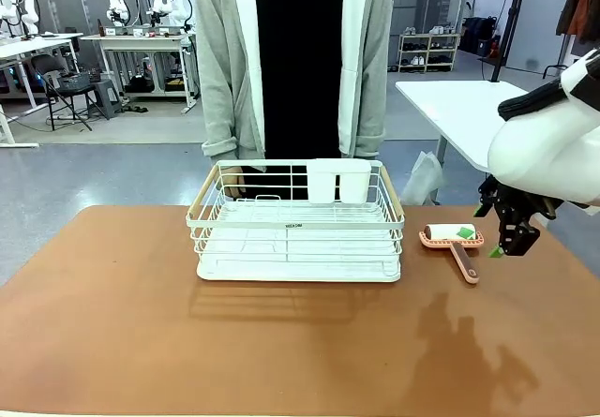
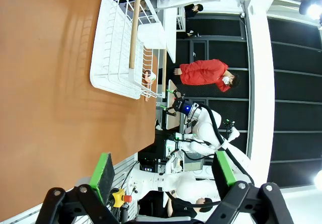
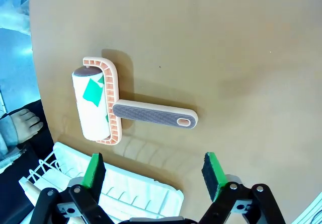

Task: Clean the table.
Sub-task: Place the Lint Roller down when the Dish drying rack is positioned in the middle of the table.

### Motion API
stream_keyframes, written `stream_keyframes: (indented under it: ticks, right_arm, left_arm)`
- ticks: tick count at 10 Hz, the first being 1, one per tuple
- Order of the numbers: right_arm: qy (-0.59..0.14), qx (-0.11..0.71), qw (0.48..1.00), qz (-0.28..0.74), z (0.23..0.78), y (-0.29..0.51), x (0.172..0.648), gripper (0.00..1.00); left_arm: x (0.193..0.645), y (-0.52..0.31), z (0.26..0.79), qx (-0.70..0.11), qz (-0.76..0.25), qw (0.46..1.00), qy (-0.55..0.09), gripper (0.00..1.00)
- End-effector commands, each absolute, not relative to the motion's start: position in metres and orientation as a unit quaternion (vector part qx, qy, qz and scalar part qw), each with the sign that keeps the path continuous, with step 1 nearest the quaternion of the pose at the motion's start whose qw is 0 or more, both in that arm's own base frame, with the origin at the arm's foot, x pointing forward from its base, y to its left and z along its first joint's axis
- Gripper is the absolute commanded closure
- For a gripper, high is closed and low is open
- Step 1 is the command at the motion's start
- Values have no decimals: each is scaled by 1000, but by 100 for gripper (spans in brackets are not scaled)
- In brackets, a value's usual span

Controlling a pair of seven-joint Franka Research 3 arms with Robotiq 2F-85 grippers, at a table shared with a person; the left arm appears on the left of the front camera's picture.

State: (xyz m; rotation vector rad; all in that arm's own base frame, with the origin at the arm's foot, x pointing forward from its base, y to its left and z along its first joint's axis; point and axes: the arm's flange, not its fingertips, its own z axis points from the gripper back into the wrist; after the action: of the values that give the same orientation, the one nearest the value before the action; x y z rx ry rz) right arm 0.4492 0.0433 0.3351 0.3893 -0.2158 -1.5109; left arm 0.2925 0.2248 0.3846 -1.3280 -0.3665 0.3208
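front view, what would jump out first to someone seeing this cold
The white wire rack stands mid-table at the far edge of the reddish-brown table, with a person in a grey cardigan right behind it. To its right lies a lint roller with a salmon frame, a green scrap on its white roll. The right gripper hovers open just beside the roller.

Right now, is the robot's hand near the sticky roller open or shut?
Open. The right hand hangs above the table with its green pads spread wide apart, nothing between them; the lint roller lies flat, untouched.
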Motion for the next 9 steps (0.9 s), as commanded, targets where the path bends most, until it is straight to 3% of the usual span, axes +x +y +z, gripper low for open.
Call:
stream_keyframes:
  ticks: [1, 9]
  right_arm:
    - [-102, 177, 706, -677, 333, 43, 448, 0]
    - [-102, 177, 706, -677, 333, 43, 448, 0]
  left_arm:
    - [291, 228, 384, -617, 138, 754, -179, 0]
    - [291, 228, 384, -617, 138, 754, -179, 0]
